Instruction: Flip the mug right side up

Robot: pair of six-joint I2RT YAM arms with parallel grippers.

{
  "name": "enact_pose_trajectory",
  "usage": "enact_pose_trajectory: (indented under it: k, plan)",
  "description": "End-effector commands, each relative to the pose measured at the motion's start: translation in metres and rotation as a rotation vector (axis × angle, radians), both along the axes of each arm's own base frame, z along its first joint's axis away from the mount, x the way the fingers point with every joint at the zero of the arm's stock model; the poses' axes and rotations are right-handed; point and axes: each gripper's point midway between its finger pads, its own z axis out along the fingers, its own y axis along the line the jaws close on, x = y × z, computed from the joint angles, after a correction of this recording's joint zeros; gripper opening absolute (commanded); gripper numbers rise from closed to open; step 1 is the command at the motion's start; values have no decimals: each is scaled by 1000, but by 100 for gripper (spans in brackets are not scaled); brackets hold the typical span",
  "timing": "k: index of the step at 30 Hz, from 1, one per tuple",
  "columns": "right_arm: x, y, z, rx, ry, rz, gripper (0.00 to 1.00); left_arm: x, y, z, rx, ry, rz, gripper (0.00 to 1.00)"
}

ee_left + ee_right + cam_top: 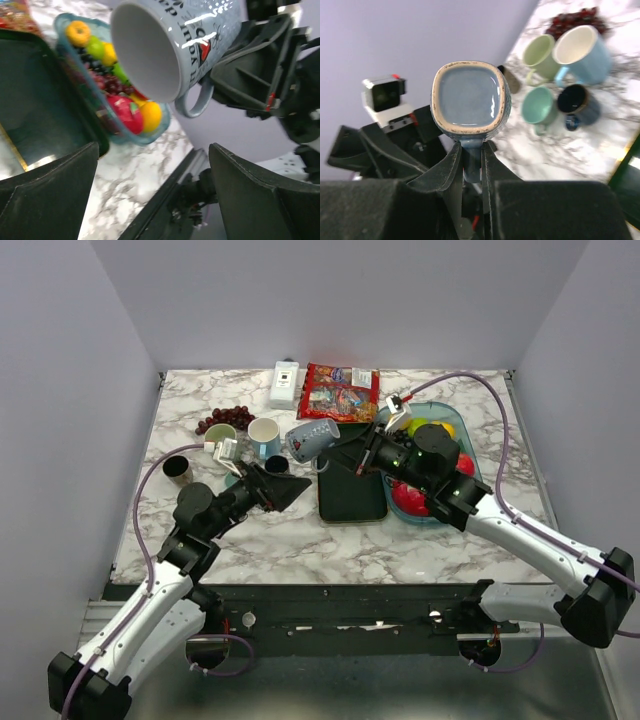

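Your right claw (345,447) is clamped on the handle of the mug (312,438), and in the right wrist view you see both fingers (451,167) pressed against this handle from its two sides. The mug is lifted off the marble table (450,540) and hangs on its side in the air, above the place between the group of cups and the dark tray (352,490). Its bottom looks toward the right wrist camera, and its open mouth looks toward your left claw (288,490). The left claw has its jaws wide apart and holds nothing; it stands just below and in front of the mug's mouth, and I see no touching between them. In the left wrist view the white inside of the mug fills the upper part, with the handle pointing down (the letters on the side are too blurred to read). Behind the mug, on the right side of the table, is the blue bowl (476,468) with fruit, just beside the dark tray. On the left side stand a light green cup (220,433), a light blue cup (265,433), a small dark cup (277,464) and a brown cup (178,470), with grapes (226,419) behind them. At the far edge lie a white box (285,384) and a red snack bag (340,392).
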Motion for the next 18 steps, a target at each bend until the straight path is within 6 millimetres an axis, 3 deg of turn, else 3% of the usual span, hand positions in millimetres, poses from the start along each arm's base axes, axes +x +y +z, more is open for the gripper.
enact_pose_trajectory:
  k: [1, 11, 18]
  plan:
    - [-27, 16, 63, 265, -70, 179, 1, -21, -10, 56, -189, -140, -120, 99]
    - [-33, 26, 67, 360, -14, 249, 1, -15, -11, 82, -316, -171, -78, 95]
    - [-36, 26, 62, 366, -2, 261, 1, -2, -9, 85, -339, -145, -23, 70]
